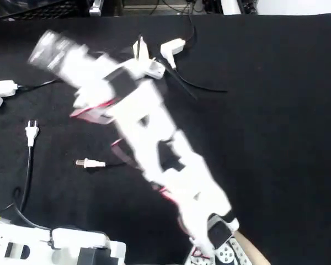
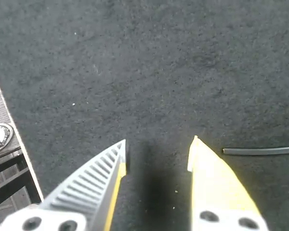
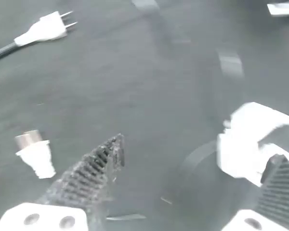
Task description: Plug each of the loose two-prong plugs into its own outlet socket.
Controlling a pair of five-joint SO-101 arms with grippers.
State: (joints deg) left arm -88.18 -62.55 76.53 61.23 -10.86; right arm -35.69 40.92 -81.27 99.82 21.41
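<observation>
My right gripper (image 3: 197, 151) hangs wide open over the black bench (image 1: 276, 110), holding nothing, its dark ribbed fingers well apart. As I judge it, the next move turns on the stub plug (image 3: 36, 156). It lies just beside 1 finger, out to that side and not between the 2, so I would have to shift across before closing. In the high view its long axis runs across the bench, metal tip toward my left, its cable leading back under my right arm (image 1: 154, 138). The pronged plug (image 1: 31, 130) lies farther to my left, its long axis running near to far, its 2 prongs pointing at the far edge and its black cable trailing back toward me. A white socket (image 3: 250, 144) sits close by my other finger; I cannot tell which socket it is. My left gripper (image 2: 159, 144) is likewise open and empty above bare cloth, with a cable length (image 2: 260, 151) near it, so I judge my right the better placed. I count 2 loose plugs and 3 sockets clear of the arm: the left-edge socket (image 1: 0, 91), the far socket (image 1: 174, 48) and the middle socket (image 1: 151, 67).
</observation>
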